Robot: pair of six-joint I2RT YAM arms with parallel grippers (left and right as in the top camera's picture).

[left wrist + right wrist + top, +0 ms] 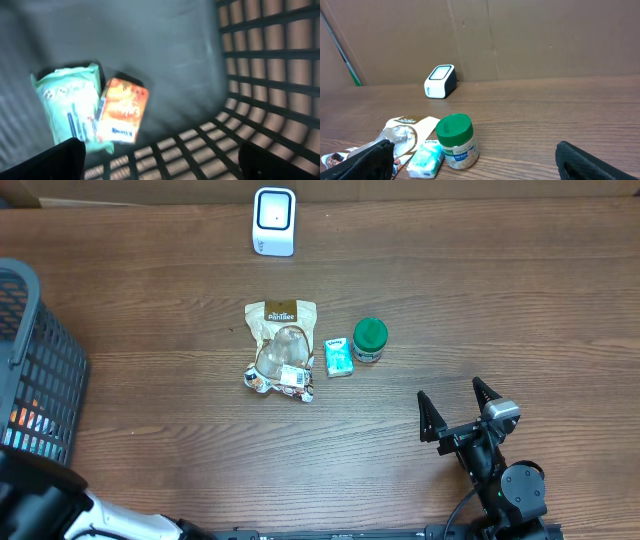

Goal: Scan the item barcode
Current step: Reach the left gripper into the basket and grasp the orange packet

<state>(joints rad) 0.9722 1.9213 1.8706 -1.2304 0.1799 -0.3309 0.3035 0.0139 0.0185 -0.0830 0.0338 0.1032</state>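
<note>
L claw (160, 157) spread wide and empty, inside basket (260, 75). Orange box (121, 110) lies flat on basket floor well below claw tips, long axis roughly up-down in wrist view w/ slight tilt, touching green pack (67, 107) on its left. On worktop (480, 300): pouch (281, 348) flat, long axis pointing toward scanner (274, 221). Small teal box (339, 357) and upright green-lid jar (369, 339) sit just beside pouch. R claw (455, 415) wide, empty, well apart from jar.

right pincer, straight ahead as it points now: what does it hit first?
Likely the green-lidded jar, sitting slightly left of centre ahead of the right pincer. Depth is unclear, so it might pass beside it.
</note>
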